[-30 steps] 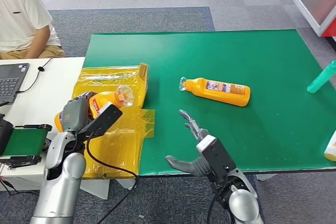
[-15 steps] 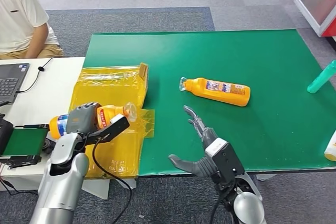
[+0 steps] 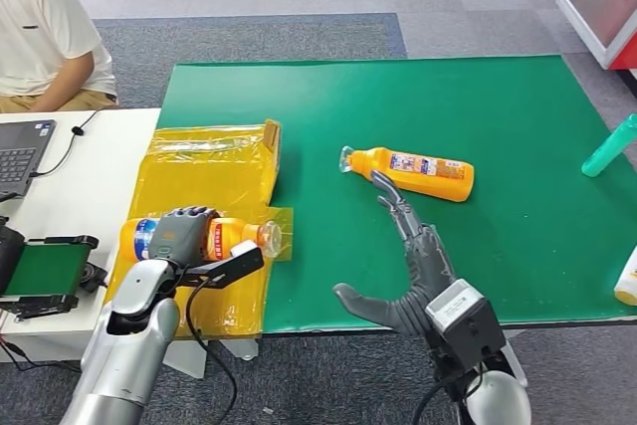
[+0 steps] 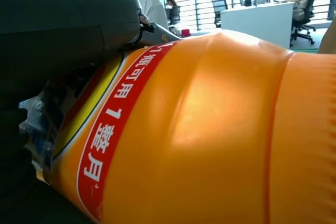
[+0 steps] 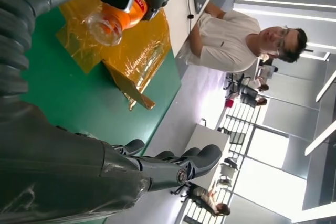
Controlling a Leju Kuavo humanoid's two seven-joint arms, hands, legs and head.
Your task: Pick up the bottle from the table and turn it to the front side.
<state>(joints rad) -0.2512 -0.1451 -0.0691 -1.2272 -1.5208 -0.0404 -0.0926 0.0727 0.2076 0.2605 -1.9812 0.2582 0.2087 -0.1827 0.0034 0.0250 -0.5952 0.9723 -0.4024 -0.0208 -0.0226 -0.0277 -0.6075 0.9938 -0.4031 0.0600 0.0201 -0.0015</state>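
left hand (image 3: 180, 234) fingers grip bottle (image 3: 229, 239) | right hand (image 3: 414, 264) fingers spread, empty

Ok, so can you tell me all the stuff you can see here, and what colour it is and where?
Orange bottle: one, held lying sideways in the left hand over the yellow wrap.
Orange bottle on the mat: one, lying on its side mid-table.
Yellow plastic wrap: one, crinkled, at the mat's left edge.
Green mat: one, covering the table.
Teal bottle: one, at the right edge.
Laptop: one, dark, on the white desk.
Person: one, white shirt, seated far left.
Left hand: grey, gripping the bottle.
Right hand: grey, fingers spread, reaching toward the bottle on the mat.
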